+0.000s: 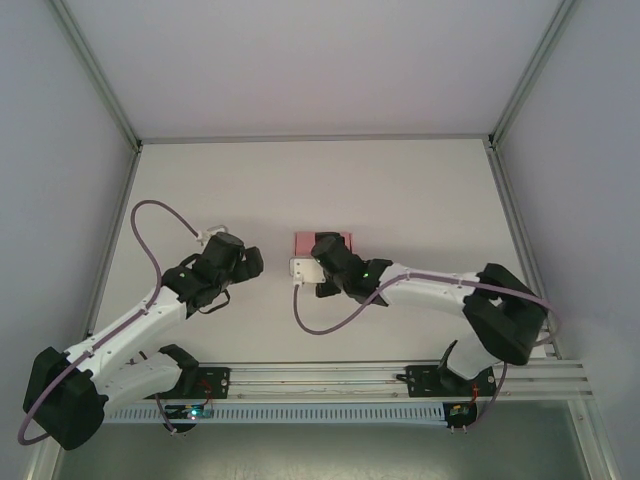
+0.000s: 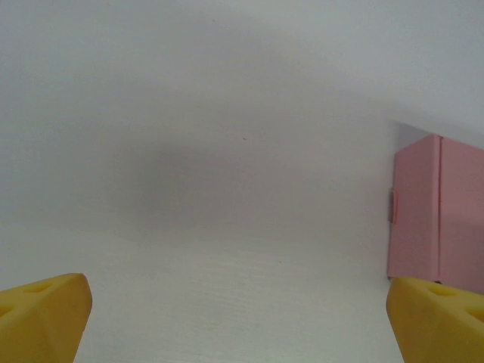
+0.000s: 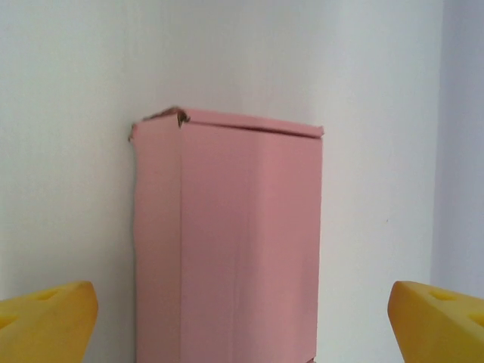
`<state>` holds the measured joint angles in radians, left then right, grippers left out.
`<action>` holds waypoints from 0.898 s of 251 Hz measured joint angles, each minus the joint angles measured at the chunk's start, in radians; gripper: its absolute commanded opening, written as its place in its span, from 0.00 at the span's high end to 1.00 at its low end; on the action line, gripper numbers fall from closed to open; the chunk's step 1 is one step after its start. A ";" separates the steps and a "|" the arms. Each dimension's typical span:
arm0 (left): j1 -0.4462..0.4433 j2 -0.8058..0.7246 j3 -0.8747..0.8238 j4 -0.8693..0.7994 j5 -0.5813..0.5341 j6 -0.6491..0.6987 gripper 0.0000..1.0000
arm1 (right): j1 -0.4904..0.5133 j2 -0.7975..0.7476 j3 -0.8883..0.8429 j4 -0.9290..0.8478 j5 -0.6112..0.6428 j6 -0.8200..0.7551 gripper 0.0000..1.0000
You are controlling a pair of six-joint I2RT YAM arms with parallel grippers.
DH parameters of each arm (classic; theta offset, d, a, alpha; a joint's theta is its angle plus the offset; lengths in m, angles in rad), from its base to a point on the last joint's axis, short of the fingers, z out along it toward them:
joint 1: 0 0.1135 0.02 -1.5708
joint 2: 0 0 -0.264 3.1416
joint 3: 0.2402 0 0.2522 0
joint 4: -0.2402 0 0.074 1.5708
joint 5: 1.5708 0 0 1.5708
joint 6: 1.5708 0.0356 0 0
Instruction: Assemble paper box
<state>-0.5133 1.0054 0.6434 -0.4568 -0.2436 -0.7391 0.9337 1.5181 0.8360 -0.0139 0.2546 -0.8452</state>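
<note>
The paper box [image 1: 303, 243] lies flat near the middle of the table [image 1: 400, 190], well apart from every edge, folded into a closed pink rectangle. My right gripper [image 1: 325, 252] hangs over its near end with the jaws spread wide and holding nothing. From the right wrist, the box [image 3: 234, 234] runs away between my two yellow fingertips [image 3: 45, 321], which stand clear of its long sides; its far left corner looks slightly crumpled. My left gripper [image 1: 243, 262] sits to the left of the box, also wide open and empty. From the left wrist, the box [image 2: 435, 212] shows just beyond one yellow fingertip [image 2: 439, 318].
</note>
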 measured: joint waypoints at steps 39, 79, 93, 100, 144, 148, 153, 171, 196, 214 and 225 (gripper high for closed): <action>0.033 0.003 0.011 0.000 -0.058 0.045 0.00 | -0.040 -0.145 -0.001 0.011 -0.055 0.156 0.02; 0.103 0.017 0.032 0.069 -0.100 0.124 0.00 | -0.220 -0.323 -0.001 0.067 -0.039 0.479 0.02; 0.128 0.021 0.034 0.095 -0.119 0.155 0.00 | -0.313 -0.384 -0.010 0.086 -0.006 0.613 0.02; 0.142 0.023 0.034 0.111 -0.129 0.175 0.00 | -0.352 -0.408 -0.020 0.092 0.010 0.665 0.02; 0.286 0.027 -0.037 0.337 -0.136 0.311 0.00 | -0.640 -0.497 -0.188 0.153 0.104 0.939 0.02; 0.304 0.030 -0.050 0.360 -0.135 0.320 0.00 | -0.661 -0.497 -0.209 0.161 0.106 0.948 0.02; 0.322 0.033 -0.063 0.383 -0.134 0.328 0.00 | -0.688 -0.496 -0.239 0.173 0.107 0.953 0.02; 0.389 0.057 -0.111 0.465 -0.129 0.364 0.00 | -0.740 -0.485 -0.327 0.208 0.112 0.952 0.01; 0.447 0.107 -0.156 0.568 -0.116 0.415 0.00 | -0.763 -0.446 -0.404 0.288 0.104 0.923 0.02; 0.465 0.153 -0.176 0.641 -0.095 0.458 0.00 | -0.771 -0.406 -0.436 0.379 0.091 0.891 0.02; 0.470 0.192 -0.185 0.690 -0.073 0.490 0.00 | -0.775 -0.376 -0.454 0.444 0.081 0.871 0.02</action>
<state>-0.0429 1.1969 0.4587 0.2337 -0.3168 -0.2489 0.1589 1.1419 0.3817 0.4301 0.3355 0.0257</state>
